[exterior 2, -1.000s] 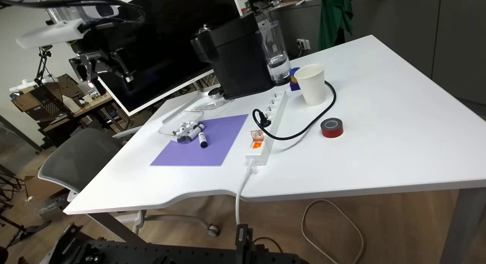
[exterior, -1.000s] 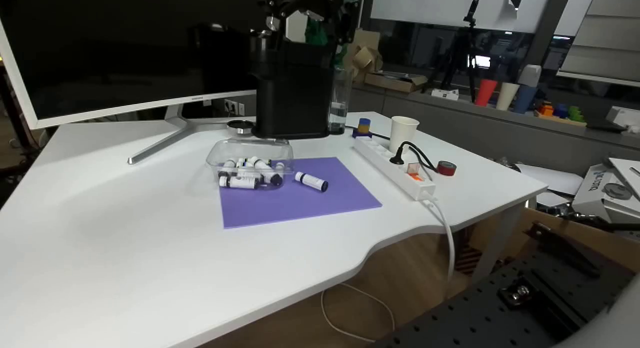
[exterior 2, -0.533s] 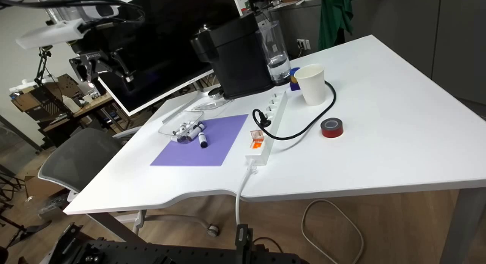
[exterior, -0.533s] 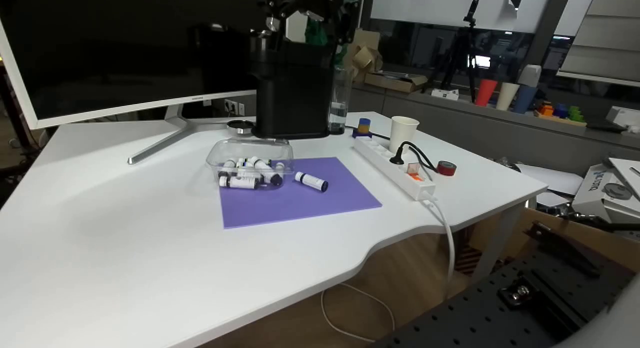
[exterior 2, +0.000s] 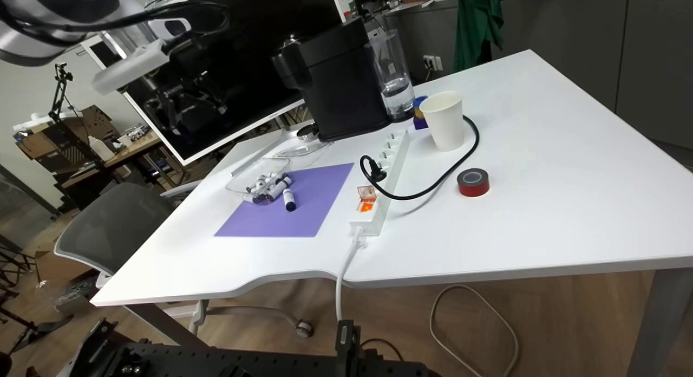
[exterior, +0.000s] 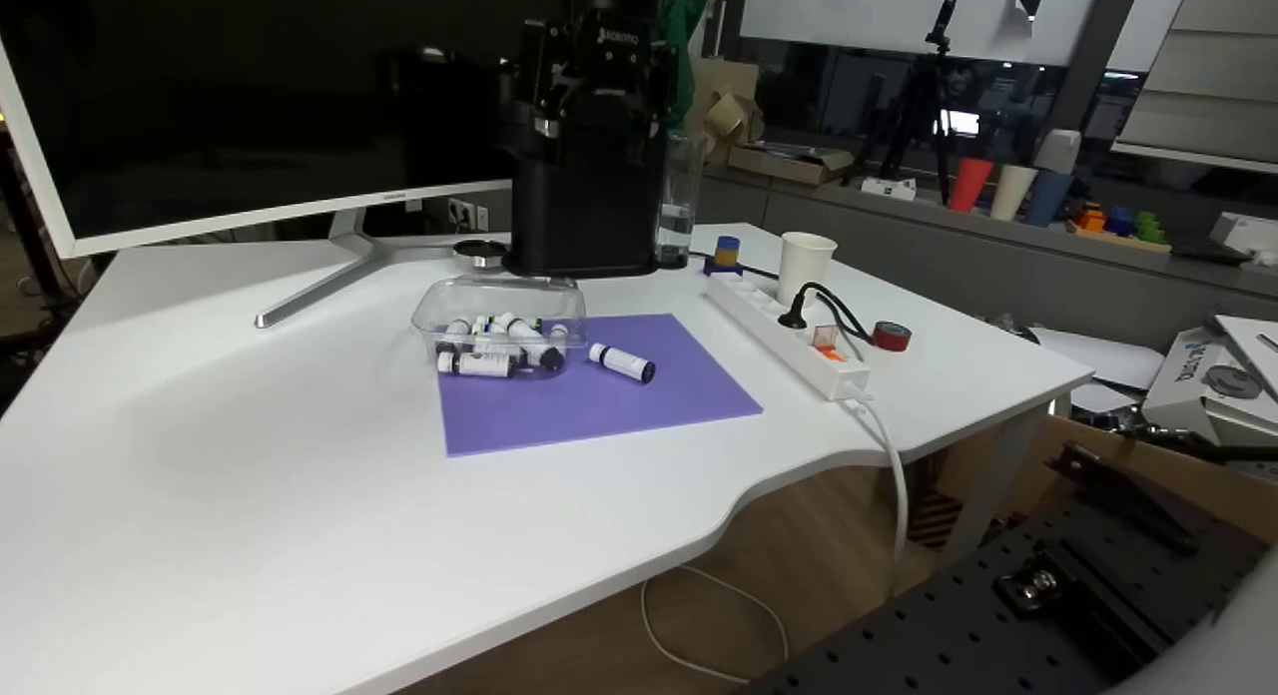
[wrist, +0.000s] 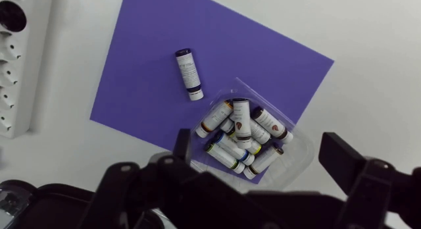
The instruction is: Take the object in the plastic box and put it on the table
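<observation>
The black two-fingered gripper (wrist: 259,150) stands wide; apparently well below it, a shallow clear plastic box (wrist: 301,150) holds white-labelled cylindrical bottles (wrist: 241,118).

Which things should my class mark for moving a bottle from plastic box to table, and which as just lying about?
Job: gripper, plastic box, bottles inside it, table.
Just lying about: purple mat, loose bottle, power strip, paper cup, tape roll.

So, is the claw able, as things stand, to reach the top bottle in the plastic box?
Probably yes, once lowered: the claw is open, and in the wrist view nothing lies over the top bottle in the plastic box.
</observation>
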{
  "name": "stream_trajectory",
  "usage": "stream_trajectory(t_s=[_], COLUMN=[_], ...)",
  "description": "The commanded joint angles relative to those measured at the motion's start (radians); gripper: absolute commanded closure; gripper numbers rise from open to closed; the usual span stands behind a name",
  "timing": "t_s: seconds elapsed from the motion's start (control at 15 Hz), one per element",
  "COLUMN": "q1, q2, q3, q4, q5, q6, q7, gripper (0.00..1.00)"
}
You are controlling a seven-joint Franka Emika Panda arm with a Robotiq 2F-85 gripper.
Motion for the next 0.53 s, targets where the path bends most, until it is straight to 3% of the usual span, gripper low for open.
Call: stream_trajectory(t_s=[0.0, 0.47], q1=[-0.007, 0.015], q2=[0.171, 0.41], q3=[0.017, 0.024], q4=[0.138, 0.314], q5=[-0.138, -0.189], q6=[0.008, -0.007], q7=[0.062, 0.038], gripper=[0.0, 0.0])
